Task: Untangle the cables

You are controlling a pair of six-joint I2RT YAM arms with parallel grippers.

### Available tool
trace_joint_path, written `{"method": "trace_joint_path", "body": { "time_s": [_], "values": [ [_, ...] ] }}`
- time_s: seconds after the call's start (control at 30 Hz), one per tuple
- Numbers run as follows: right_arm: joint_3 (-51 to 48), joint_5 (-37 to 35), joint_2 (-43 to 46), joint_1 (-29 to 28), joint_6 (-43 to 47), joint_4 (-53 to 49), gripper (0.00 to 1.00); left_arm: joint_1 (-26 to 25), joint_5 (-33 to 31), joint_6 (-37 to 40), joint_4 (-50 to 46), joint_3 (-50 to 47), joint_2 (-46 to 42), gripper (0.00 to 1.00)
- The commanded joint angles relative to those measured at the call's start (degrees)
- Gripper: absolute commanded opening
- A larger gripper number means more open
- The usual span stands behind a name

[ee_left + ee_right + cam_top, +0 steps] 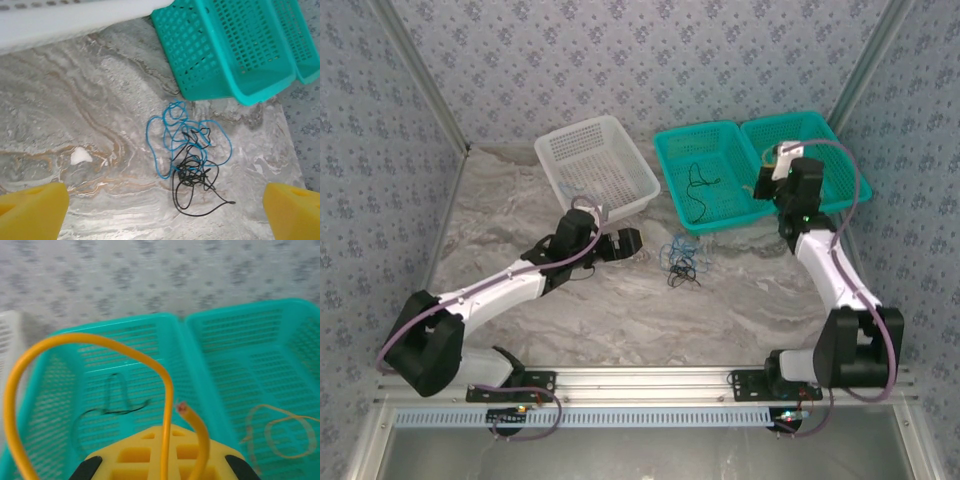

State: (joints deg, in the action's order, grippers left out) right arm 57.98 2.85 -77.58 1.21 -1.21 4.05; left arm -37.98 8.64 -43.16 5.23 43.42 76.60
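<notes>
Your left gripper (164, 210) gapes wide beside the blue-black cable tangle (187, 150); your right gripper (162, 460) clamps a yellow cable (100, 339).

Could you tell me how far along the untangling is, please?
Done: one black cable lies in the left teal basket, a yellow loop in the right one. In hand: the right pincer is shut on another yellow cable above them. Left: a blue cable and a black one tangled on the table, near the open left pincer.
</notes>
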Motion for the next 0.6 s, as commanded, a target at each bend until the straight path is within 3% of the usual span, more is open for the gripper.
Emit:
{"method": "trace_joint_path", "body": {
  "time_s": [0.0,0.07,0.1,0.13,0.17,0.2,0.23,0.37,0.57],
  "values": [
    [7.6,-9.3,-6.9,5.2,2.9,-5.2,0.00,-0.2,-1.3,-0.5,5.0,-1.7,-0.4,0.99],
    [12.8,-13.9,-12.2,8.2,2.9,-7.5,0.02,-0.2,-1.3,0.0,6.6,-1.8,0.8,0.99],
    [14.7,-14.2,-14.4,9.5,2.3,-8.3,0.12,-0.2,-1.1,0.3,7.1,-1.4,1.7,0.99],
    [17.2,-12.9,-16.9,10.8,1.7,-9.8,0.42,-0.3,-0.9,0.4,6.9,-0.9,2.8,0.99],
    [19.2,-11.6,-18.3,11.4,1.1,-11.9,0.60,-0.3,-0.3,0.6,6.8,-0.3,3.8,0.99],
    [21.4,-10.5,-19.4,11.7,0.4,-14.5,0.85,-0.3,0.0,0.3,6.1,0.4,5.0,0.99],
    [22.1,-9.9,-19.5,11.4,0.0,-16.0,1.00,-0.3,0.4,-0.1,5.2,1.3,6.2,0.99],
    [19.2,-13.9,-15.3,9.1,-5.0,-15.8,1.00,-0.7,0.6,-0.8,4.6,3.1,9.9,0.99],
    [12.5,-13.5,-6.2,6.9,-14.7,-19.7,1.00,-2.8,-3.7,1.3,0.7,5.8,11.9,0.99]
  ]
}}
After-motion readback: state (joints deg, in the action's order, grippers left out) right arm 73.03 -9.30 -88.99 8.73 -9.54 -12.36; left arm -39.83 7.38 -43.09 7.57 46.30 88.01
